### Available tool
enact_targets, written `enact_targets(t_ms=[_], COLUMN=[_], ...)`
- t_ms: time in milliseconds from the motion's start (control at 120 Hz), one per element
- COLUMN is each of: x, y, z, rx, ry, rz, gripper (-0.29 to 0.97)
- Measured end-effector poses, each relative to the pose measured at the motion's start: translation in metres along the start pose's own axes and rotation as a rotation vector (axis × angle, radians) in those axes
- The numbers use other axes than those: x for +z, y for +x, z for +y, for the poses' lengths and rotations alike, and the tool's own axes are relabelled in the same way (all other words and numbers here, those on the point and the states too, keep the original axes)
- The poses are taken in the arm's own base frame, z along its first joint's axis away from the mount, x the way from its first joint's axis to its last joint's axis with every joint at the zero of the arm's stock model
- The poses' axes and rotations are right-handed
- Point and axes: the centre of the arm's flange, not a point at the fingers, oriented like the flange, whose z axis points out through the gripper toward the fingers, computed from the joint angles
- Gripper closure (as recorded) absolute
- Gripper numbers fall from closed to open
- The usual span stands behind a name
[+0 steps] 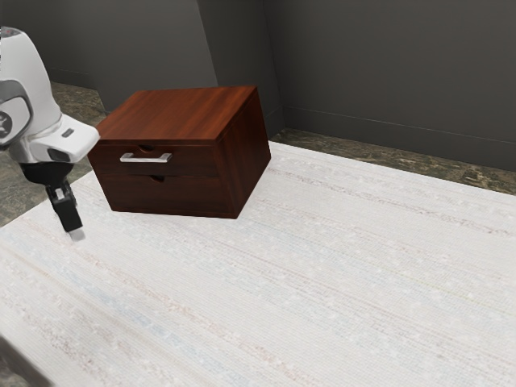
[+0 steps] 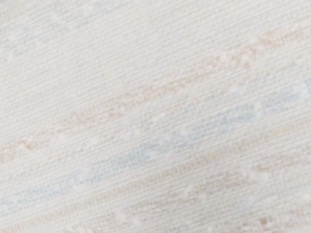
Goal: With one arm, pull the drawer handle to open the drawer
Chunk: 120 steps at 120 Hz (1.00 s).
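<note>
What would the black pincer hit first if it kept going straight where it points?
Probably the pale woven tablecloth: the black pincer points down at it. The reddish-brown wooden drawer box stands off its line.

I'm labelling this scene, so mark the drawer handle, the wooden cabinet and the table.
drawer handle [image 1: 146,158], exterior view, middle of the silver bar.
wooden cabinet [image 1: 184,113], exterior view, its top face.
table [image 1: 339,266], exterior view, bare cloth surface.
</note>
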Motion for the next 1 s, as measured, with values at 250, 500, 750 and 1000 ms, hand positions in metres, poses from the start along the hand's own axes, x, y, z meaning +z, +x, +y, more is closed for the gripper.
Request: enact_targets(t_ms=[250,500,750,1000], x=[-0.005,0.030,0.040,0.034], y=[0.026,0.025,0.025,0.093], z=[-0.037,-0.062,-0.091,-0.078], rx=[0.187,0.349,0.475,0.699], ry=[-0.023,-0.122,-0.091,-0.022], rz=[0.081,0.084,0.127,0.165], gripper=[0.00,0.00,0.00,0.00])
